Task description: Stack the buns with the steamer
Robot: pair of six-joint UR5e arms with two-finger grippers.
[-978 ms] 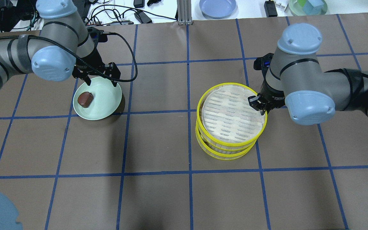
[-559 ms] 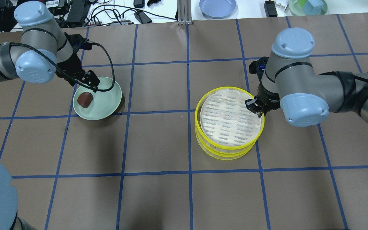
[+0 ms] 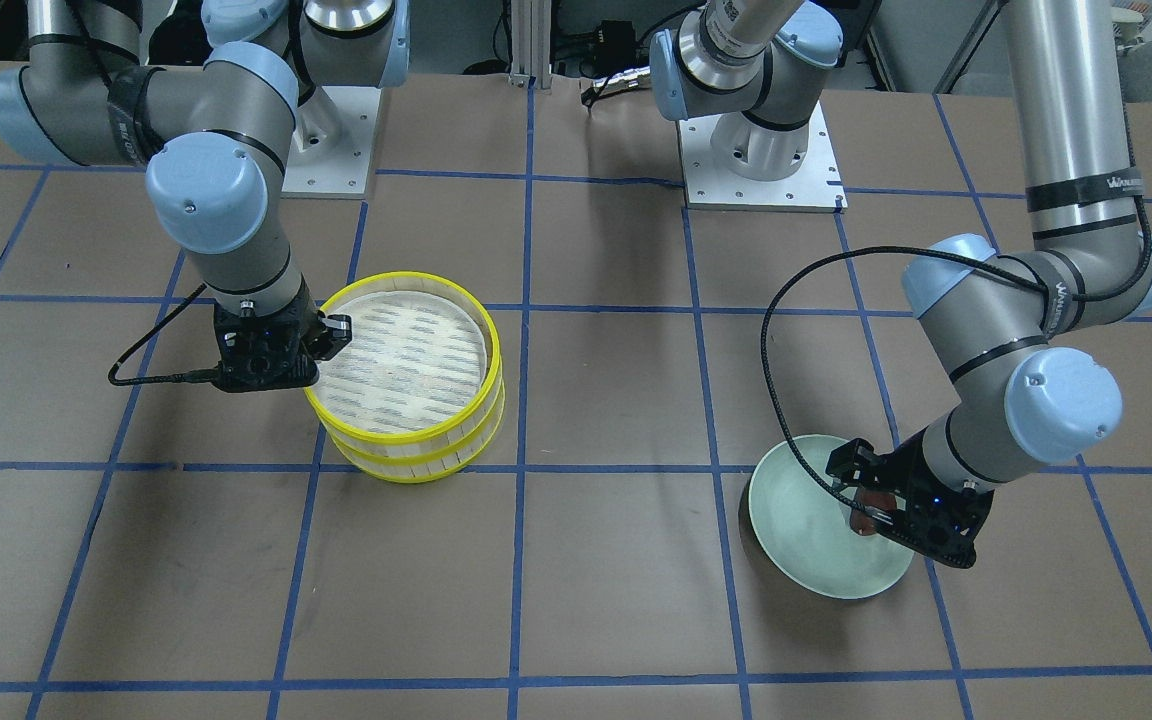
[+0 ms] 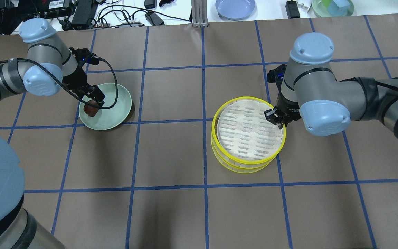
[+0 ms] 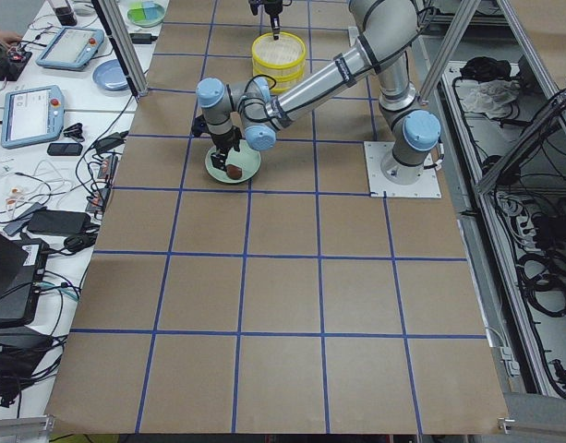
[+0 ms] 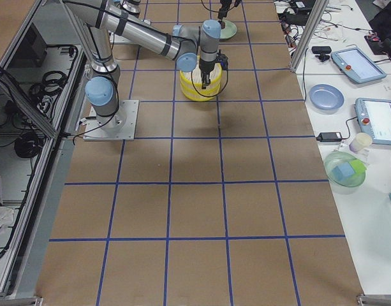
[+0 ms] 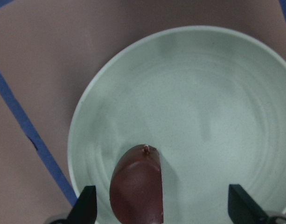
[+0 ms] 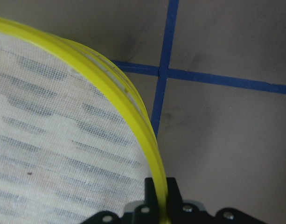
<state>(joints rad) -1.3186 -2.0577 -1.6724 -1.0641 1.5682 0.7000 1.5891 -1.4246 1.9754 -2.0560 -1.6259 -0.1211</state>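
Note:
A glossy dark reddish-brown bun [image 4: 90,110] lies on the left part of a pale green plate [image 4: 116,107]. My left gripper [image 4: 93,101] is low over it and open. In the left wrist view the bun [image 7: 136,186] sits between the fingertips [image 7: 87,207], nearer the left one, touching neither. A stack of yellow-rimmed steamer tiers [image 4: 247,133] stands right of centre, its top tier lined with white mesh cloth. My right gripper [image 4: 277,119] is shut on the top tier's rim [image 8: 152,154]. The cream-white bun is hidden or out of view.
A blue plate [image 4: 235,8], a green bowl with blocks [image 4: 333,7], cables [image 4: 123,17] and a metal post [image 4: 199,14] lie past the table's far edge. The left arm's cable loops over the green plate.
My left gripper has come down over the plate and now straddles the brown bun. My right gripper has shifted the top steamer tier slightly, so it sits more squarely on the stack.

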